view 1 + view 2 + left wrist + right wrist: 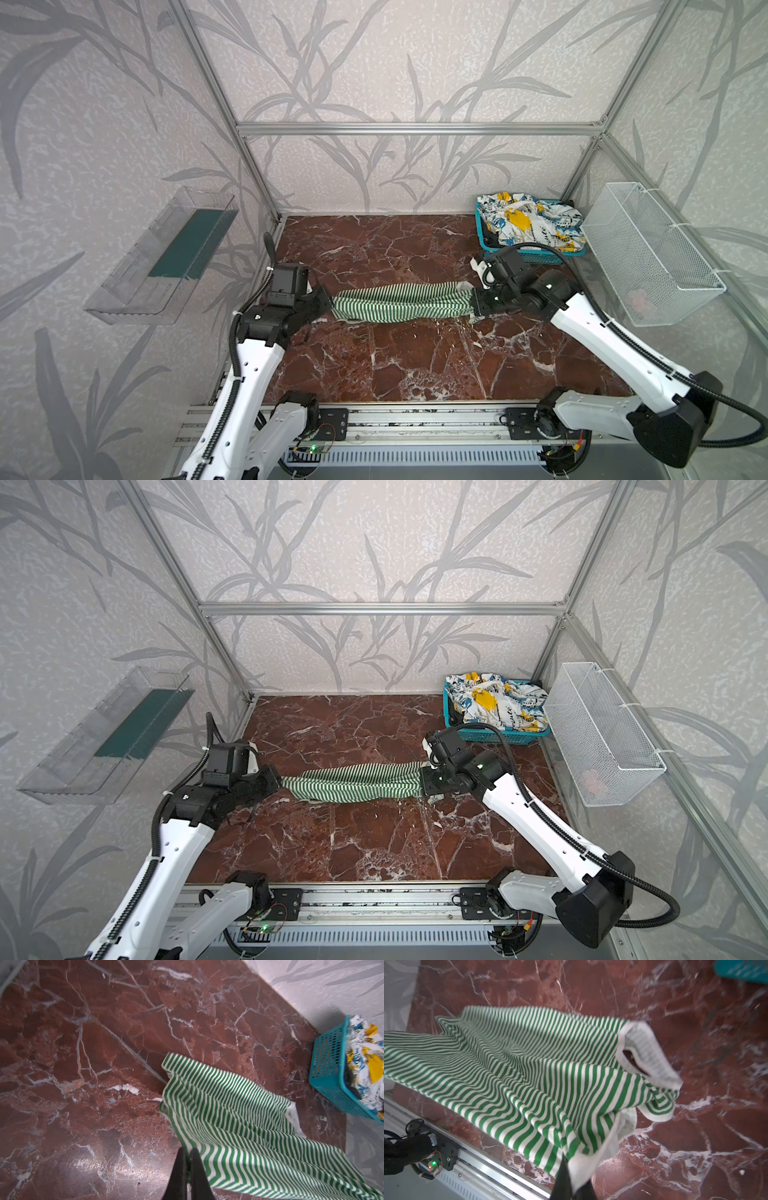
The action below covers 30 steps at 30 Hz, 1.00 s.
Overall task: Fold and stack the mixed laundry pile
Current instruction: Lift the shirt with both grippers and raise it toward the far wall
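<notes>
1. Item: striped garment (pixel 401 301), green and white. You had it strung out sideways across the middle of the marble tabletop (pixel 415 365), raised at both ends and sagging in loose folds between the two grippers. Whether its lowest fold touched the surface could not be told.
2. Item: left gripper (pixel 329 302). Your fingers (pixel 179 1172) were clenched on the left end of the striped garment, with the cloth pinched between them in the left wrist view.
3. Item: right gripper (pixel 473 302). Your fingers (pixel 560 1184) were clamped tight on the right end of the striped garment, at its white-hemmed edge.
4. Item: printed garment (pixel 528 222), white with blue, yellow and black. It lay crumpled in the teal basket (pixel 328 1068) at the far right corner of the tabletop, spilling over the rim. A dark cloth (pixel 351 1082) showed beneath it.
5. Item: white wire basket (pixel 648 253). It hung on the right wall, just beside the teal basket. A small pinkish item (pixel 638 299) lay in its near end.
6. Item: clear plastic tray (pixel 137 282). It was mounted on the left wall, well apart from the cloth, with a dark green strip (pixel 191 241) along it.
</notes>
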Each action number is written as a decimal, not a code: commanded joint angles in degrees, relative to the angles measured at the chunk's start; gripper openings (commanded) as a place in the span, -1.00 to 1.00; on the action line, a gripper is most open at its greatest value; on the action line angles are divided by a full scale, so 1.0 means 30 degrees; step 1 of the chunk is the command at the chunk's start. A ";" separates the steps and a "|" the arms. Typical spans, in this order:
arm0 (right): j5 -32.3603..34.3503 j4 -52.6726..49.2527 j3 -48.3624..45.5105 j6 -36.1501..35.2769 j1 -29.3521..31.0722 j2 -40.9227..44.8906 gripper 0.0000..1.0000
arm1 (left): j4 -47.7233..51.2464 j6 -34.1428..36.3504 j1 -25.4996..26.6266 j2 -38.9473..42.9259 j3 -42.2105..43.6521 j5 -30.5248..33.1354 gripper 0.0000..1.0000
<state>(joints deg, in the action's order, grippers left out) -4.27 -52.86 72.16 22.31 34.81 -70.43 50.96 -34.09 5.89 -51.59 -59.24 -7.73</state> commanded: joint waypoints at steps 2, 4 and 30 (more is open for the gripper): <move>0.0011 -0.3596 0.2398 -0.1488 -0.0081 0.0637 -1.00 | 0.3271 0.1139 -0.0021 0.0273 -0.2877 0.0040 -1.00; -0.0377 -0.4606 0.3130 -0.1788 -0.0073 0.0869 -1.00 | 0.4364 0.1360 -0.0030 0.0572 -0.3975 0.0057 -1.00; -0.1700 -0.3324 2.0112 -0.8157 -0.2497 -0.8630 -1.00 | 0.0878 0.3650 -0.1747 -1.0088 -1.7917 0.0615 -1.00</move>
<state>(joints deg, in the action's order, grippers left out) -9.30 -58.98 125.89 2.72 27.27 -96.97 52.62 -25.19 2.02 -83.33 -109.06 -7.77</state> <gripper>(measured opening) 0.054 0.047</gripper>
